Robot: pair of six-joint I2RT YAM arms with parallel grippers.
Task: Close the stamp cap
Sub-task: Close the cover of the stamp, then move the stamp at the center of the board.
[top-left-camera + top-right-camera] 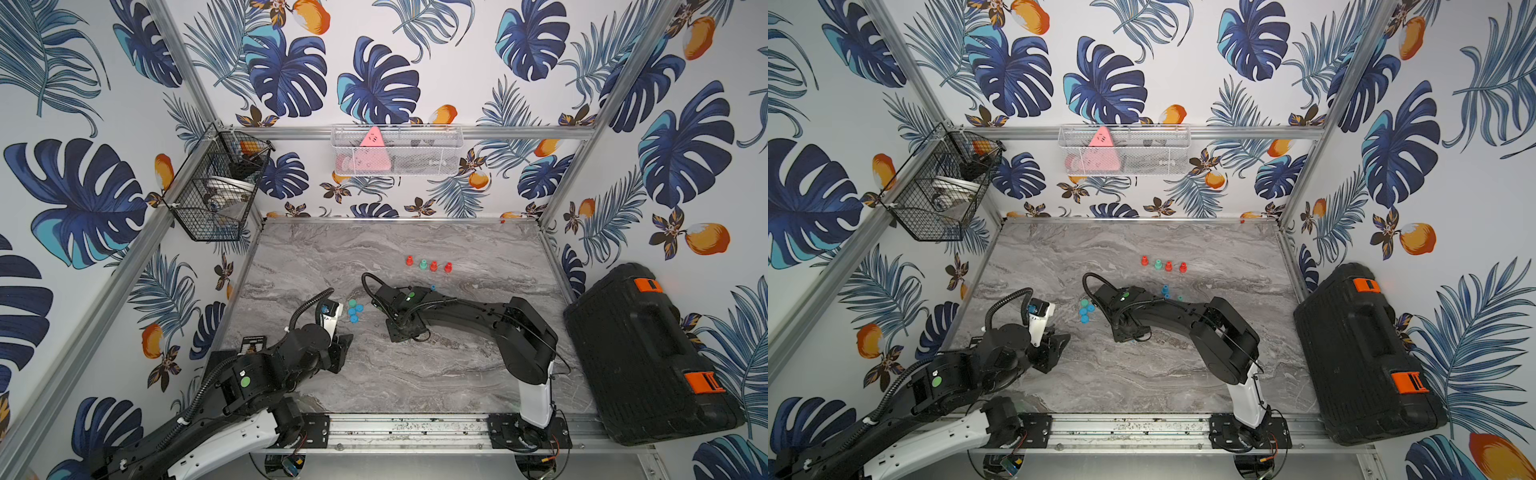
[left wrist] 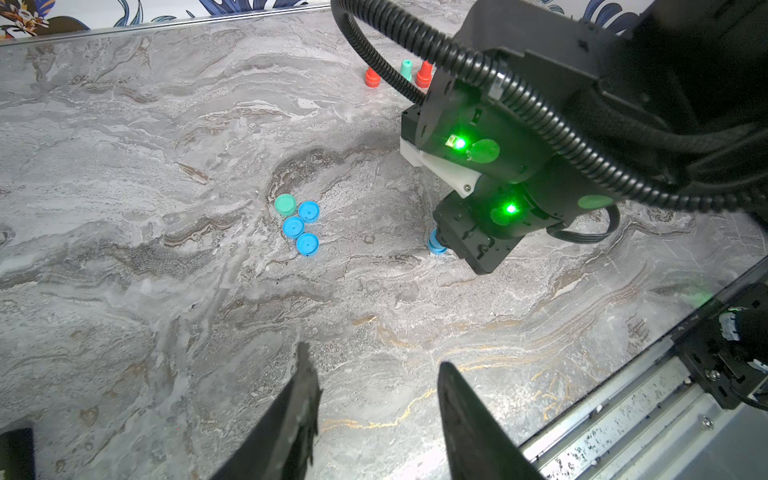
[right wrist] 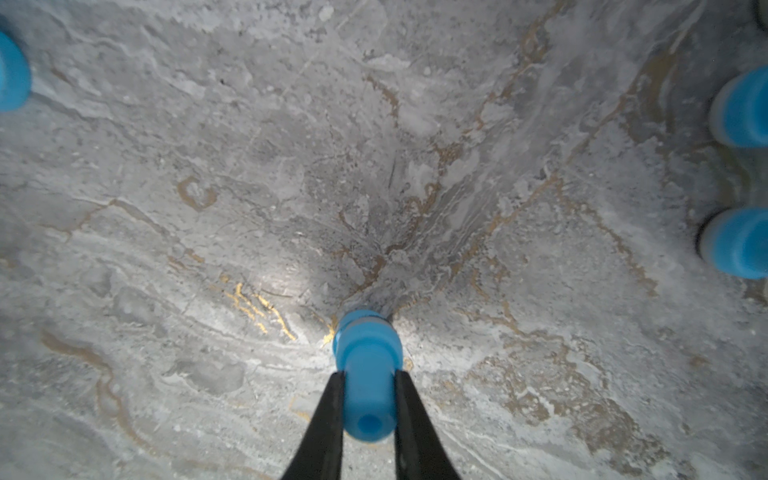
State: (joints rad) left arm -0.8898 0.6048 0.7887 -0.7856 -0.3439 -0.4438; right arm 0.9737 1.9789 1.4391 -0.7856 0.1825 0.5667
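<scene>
Nearest you, your left gripper (image 2: 376, 357) is hanging well above the marble table (image 1: 415, 374). Its fingers are parted with nothing between them, so it is taking no part in the job.

A little farther in, your right gripper (image 3: 369, 376) is pinching the blue stamp (image 3: 368, 345) by its narrow handle. Both fingers (image 3: 326, 415) are pressing on the handle's sides, and the stamp is pointing wide base down at the tabletop. I cannot tell whether that base is resting on the blue cap under it or only hovering over it.

Past that, the loose caps are lying in a tight cluster, one green cap (image 2: 285, 205) and three blue caps (image 2: 294, 227), touching one another. They are sitting near the held stamp but clearly apart from it.

Farther back, a couple of small blue pieces (image 1: 1165, 289) are showing behind the right arm in a top view. They are more stamps.

Farthest off, three red stamps (image 1: 433, 266) and a green stamp (image 1: 423, 264) are standing upright in a row, well apart from everything else.

As I judge it, you are partway through. The stamp is in hand, and the closing itself is already under way. You have brought the base over a blue cap, to line the two up and press them together.
</scene>
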